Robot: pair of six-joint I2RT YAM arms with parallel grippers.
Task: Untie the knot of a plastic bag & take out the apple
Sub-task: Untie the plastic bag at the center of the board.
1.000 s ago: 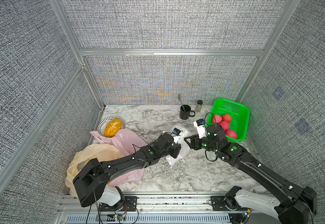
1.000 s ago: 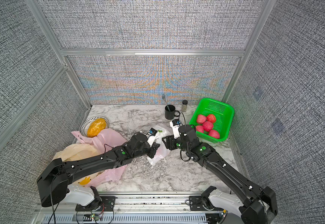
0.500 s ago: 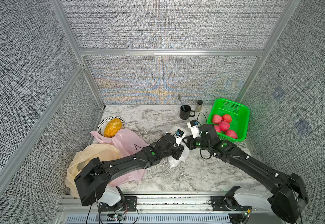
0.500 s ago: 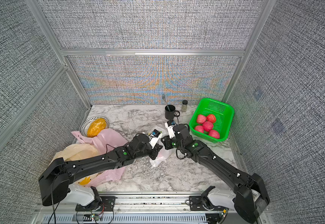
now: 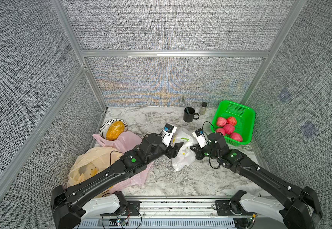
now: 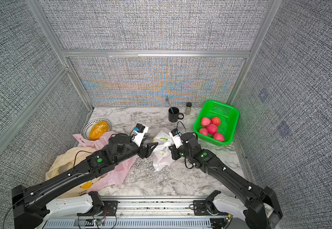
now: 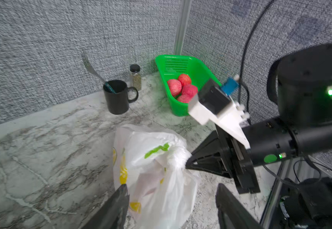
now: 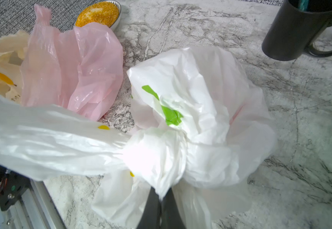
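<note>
STEP: untying (knot (image 8: 155, 156) intact) | right pincer (image 8: 161, 198) clamps it | left pincer (image 7: 171, 189) wide, empty | NEXT: left grips bag (image 5: 183, 160), pulls apart

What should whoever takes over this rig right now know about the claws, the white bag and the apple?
Left claw: open, straddling the white plastic bag, gripping nothing.
Right claw: shut on the bunched plastic at the bag's knot.
The bag sits mid-way on the marble table top, between the arms. The green plastic basket at the right rear holds five red apples.
Done: nothing, the knot is tied.
Left: loosen the knot, open the bag, lift out the apple, which the plastic hides.
</note>
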